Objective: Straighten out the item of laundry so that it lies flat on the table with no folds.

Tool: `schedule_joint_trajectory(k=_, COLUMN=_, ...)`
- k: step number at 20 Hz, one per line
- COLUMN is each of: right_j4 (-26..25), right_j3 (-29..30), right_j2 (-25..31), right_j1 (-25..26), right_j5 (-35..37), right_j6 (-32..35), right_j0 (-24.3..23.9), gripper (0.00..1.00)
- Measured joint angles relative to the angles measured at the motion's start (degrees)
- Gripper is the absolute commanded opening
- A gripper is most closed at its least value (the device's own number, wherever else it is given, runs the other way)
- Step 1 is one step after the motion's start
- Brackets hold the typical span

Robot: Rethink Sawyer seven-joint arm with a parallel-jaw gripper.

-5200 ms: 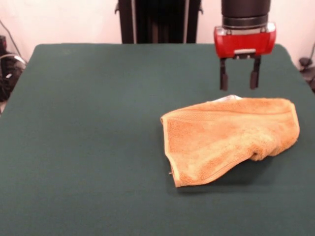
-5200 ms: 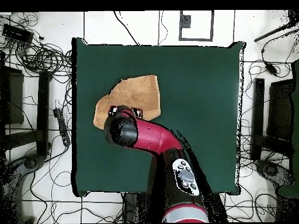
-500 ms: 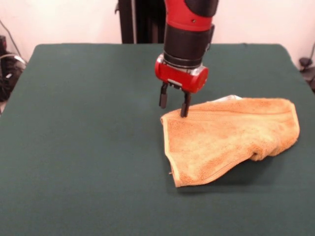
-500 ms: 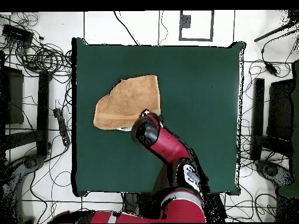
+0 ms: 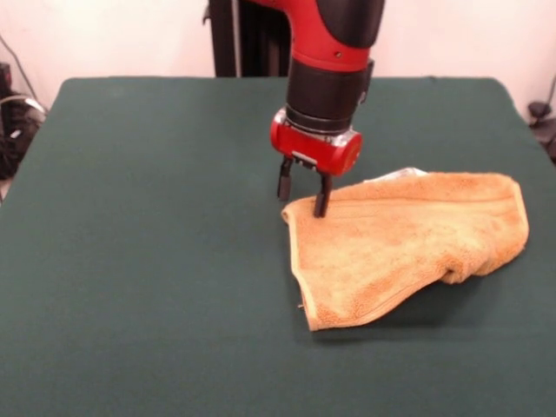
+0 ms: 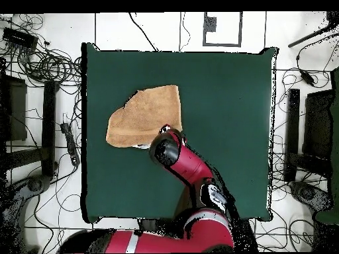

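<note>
The golden-orange towel (image 5: 408, 243) lies crumpled on the right half of the green table (image 5: 130, 217), with its right end rolled under and a fold along its near edge. My gripper (image 5: 302, 193) is open and low over the towel's far left corner. One finger (image 5: 321, 198) rests on the corner's hem. The other stands just off the cloth over the table. In the overhead view the towel (image 6: 142, 116) lies left of the table's middle (image 6: 225, 99), and my arm's wrist (image 6: 165, 145) hides the gripper.
A black post (image 5: 234, 39) stands behind the table's far edge. Cables (image 6: 46, 63) and dark equipment (image 6: 308, 139) lie on the floor around the table.
My gripper has shifted slightly left and down at the towel's far left corner. The towel's shape has barely changed.
</note>
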Motion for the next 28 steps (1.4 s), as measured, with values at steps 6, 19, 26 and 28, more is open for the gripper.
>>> schedule_joint_trajectory(k=6, right_j4=0.0, right_j3=-0.2, right_j2=1.0, right_j1=0.8, right_j5=-0.5, right_j6=0.0, right_j0=-1.0, gripper=1.00)
schedule_joint_trajectory(k=19, right_j4=0.0, right_j3=-0.6, right_j2=2.0, right_j1=0.7, right_j5=-0.4, right_j6=0.0, right_j0=-1.5, gripper=0.00)
schedule_joint_trajectory(k=26, right_j4=-0.3, right_j3=-0.6, right_j2=1.9, right_j1=0.7, right_j5=-0.4, right_j6=0.0, right_j0=-1.4, gripper=0.00)
schedule_joint_trajectory(k=28, right_j4=-1.2, right_j3=-0.6, right_j2=2.0, right_j1=0.6, right_j5=-0.4, right_j6=0.0, right_j0=-1.7, gripper=0.00)
